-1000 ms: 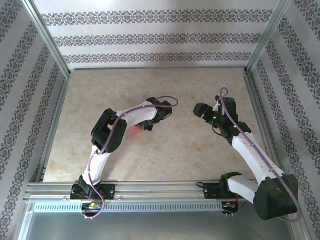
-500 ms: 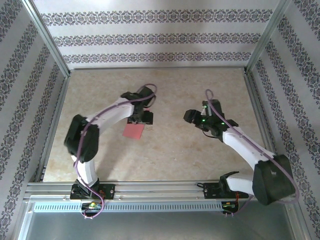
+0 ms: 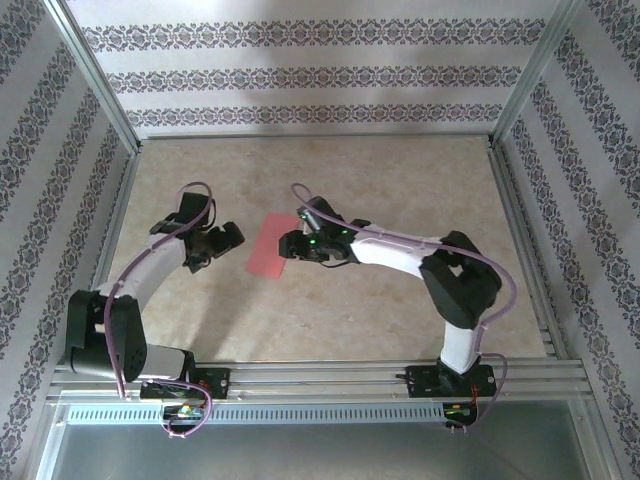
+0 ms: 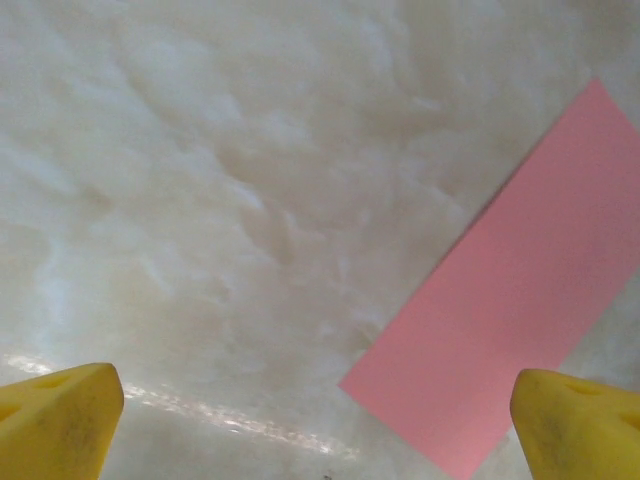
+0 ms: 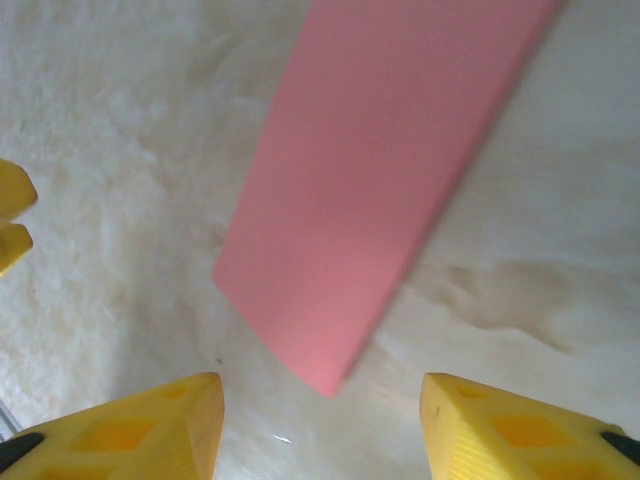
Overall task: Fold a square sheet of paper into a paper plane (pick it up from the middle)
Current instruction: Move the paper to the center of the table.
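The sheet of paper (image 3: 270,247) is pink-red and lies flat on the table as a narrow oblong strip, with no pointed plane shape. My left gripper (image 3: 227,243) is open just left of it; in the left wrist view the sheet of paper (image 4: 510,320) reaches toward the right fingertip (image 4: 575,425), and bare table lies under the left gripper (image 4: 318,415). My right gripper (image 3: 291,245) is open at the strip's right edge. In the right wrist view a corner of the sheet of paper (image 5: 370,190) points down into the right gripper (image 5: 320,405), touching neither finger.
The tabletop (image 3: 330,310) is pale marbled stone, boxed in by metal rails and patterned walls on three sides. The left gripper's yellow fingertips (image 5: 10,215) show at the left edge of the right wrist view. Both arms reach low over the table's middle.
The left gripper opened, let go of the paper and drew back to the left. The right arm swung left across the table to the strip, its jaws narrowing somewhat.
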You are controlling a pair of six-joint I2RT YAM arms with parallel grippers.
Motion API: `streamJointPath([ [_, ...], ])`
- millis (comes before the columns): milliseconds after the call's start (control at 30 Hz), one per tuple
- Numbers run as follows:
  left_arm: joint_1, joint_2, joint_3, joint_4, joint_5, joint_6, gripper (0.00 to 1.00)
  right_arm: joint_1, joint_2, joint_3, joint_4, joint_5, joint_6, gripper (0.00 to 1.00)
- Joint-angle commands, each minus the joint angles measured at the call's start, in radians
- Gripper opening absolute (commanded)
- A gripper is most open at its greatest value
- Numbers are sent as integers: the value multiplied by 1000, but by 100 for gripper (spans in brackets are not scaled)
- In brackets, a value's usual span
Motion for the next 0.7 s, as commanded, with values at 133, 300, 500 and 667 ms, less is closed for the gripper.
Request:
streamJointPath([
  [133,51,-86,-51,85,23,-26,100,54,166,158,-22,-77,-14,53],
  [300,55,-74,-51,91,46,-32,100,59,244,211,-46,-126,-21,52],
  [500,55,-56,-65,132,93,-38,100,38,245,164,-119,-151,-103,51],
  [667,55,-39,-64,169,186,-16,100,-29,177,17,-240,-201,-323,51],
])
